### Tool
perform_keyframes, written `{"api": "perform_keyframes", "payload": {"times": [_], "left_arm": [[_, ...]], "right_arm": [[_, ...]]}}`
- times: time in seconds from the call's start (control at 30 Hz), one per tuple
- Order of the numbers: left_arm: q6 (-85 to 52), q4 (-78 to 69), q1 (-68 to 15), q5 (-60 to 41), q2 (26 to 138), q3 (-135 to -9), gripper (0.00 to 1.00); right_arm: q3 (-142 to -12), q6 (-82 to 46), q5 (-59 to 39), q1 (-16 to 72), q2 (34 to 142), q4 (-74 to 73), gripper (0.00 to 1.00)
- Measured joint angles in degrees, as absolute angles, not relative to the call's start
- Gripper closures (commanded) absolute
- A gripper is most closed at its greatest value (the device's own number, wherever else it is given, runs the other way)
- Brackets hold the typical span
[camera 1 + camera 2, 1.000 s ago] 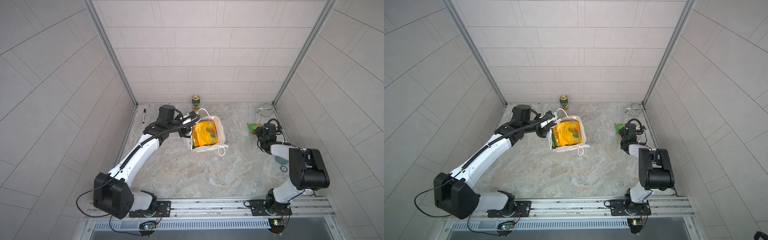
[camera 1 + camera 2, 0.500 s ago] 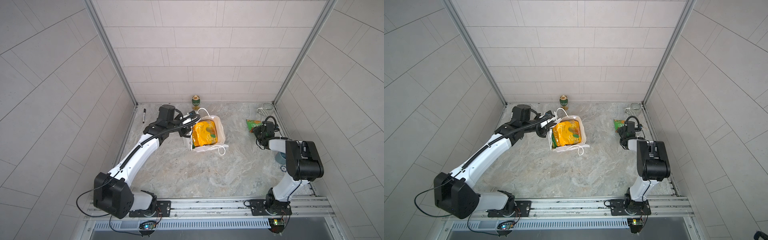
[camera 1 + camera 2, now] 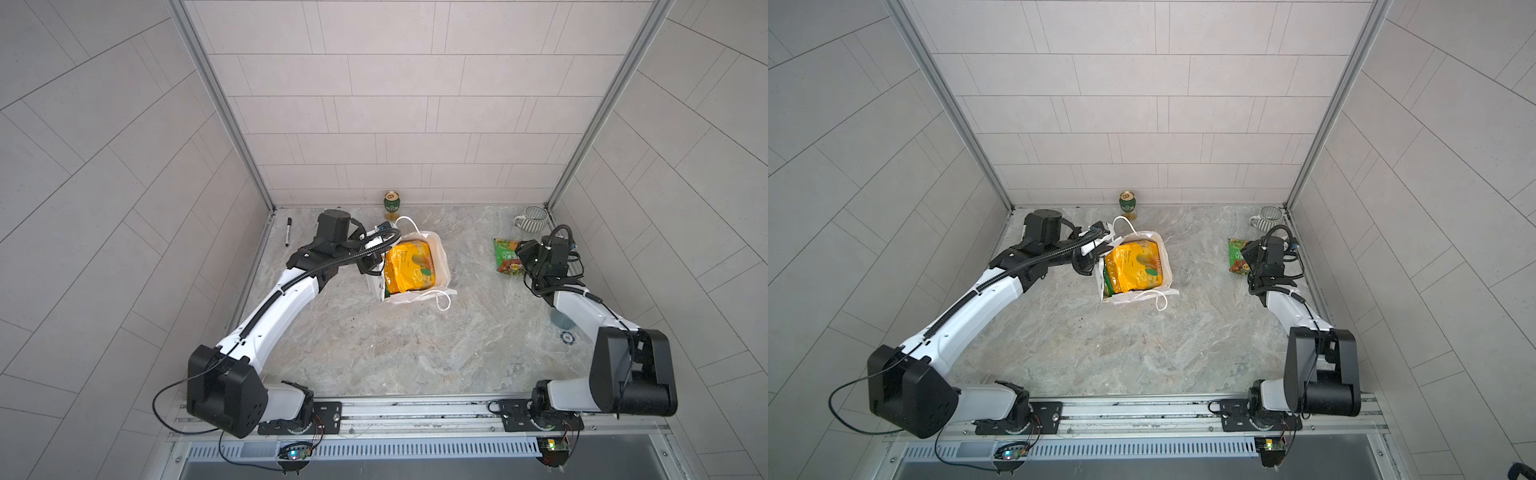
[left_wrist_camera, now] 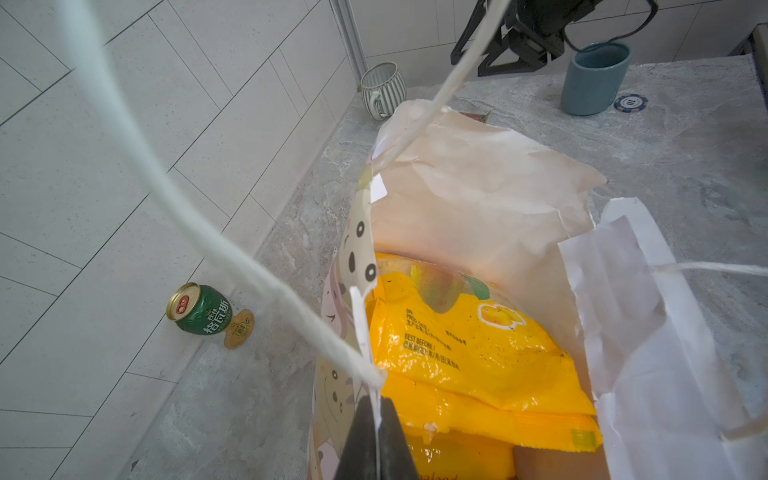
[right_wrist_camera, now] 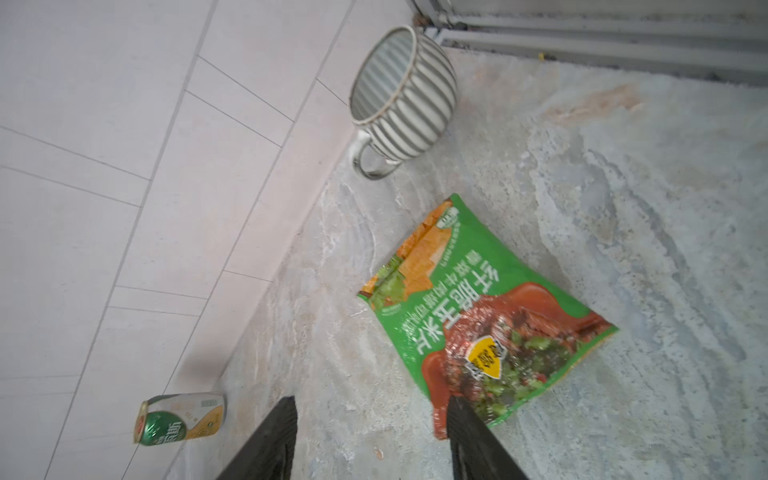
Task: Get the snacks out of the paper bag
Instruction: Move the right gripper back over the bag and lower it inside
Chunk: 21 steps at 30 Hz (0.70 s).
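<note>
My left gripper [image 4: 377,440] pinches the bag [image 4: 478,199] by its rim, mouth wide, with the yellow packet [image 4: 469,357] inside. My right gripper [image 5: 370,436] is spread at the corner of the green packet [image 5: 478,316], which lies flat on the desk [image 5: 623,208]. I'd lift the right straight up, clear of that packet, then reach into the bag.

The white paper gift bag [image 4: 478,199] shows pastel cartoon faces with black dot eyes. The glossy yellow-orange plastic packet [image 4: 469,357] in it bears a green patch and dark lettering. The glossy green plastic packet [image 5: 478,307] is printed in red, orange and white, with 1 yellow badge. The stone-look bench [image 3: 395,345] is marbled grey and beige. The round ceramic mug [image 5: 419,112] is striped grey and white; the small drink can [image 4: 203,311] is green and gold.
</note>
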State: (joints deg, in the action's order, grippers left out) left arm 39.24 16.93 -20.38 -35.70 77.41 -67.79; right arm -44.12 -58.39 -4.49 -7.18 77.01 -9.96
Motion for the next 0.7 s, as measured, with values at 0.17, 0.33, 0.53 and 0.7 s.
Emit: {"api": "perform_keyframes", "payload": {"times": [0.17, 0.33, 0.53, 0.7], "left_arm": [[39.0, 16.9, -20.4, -35.9, 77.4, -67.8, 1.00], [38.8, 16.8, -20.4, -35.9, 77.4, -67.7, 1.00], [38.4, 16.8, -20.4, -36.3, 77.4, -67.7, 1.00], [38.3, 16.8, -20.4, -36.5, 77.4, -67.7, 1.00]], "right_arm": [[-45.1, -52.6, -8.7, -6.0, 69.1, -7.1, 0.48], [-51.5, -40.6, -9.2, 7.0, 61.6, -1.3, 0.58], [-58.1, -27.7, -5.9, 28.2, 57.2, 5.2, 0.59], [-59.8, -23.3, 0.3, 41.0, 58.9, 11.0, 0.55]]}}
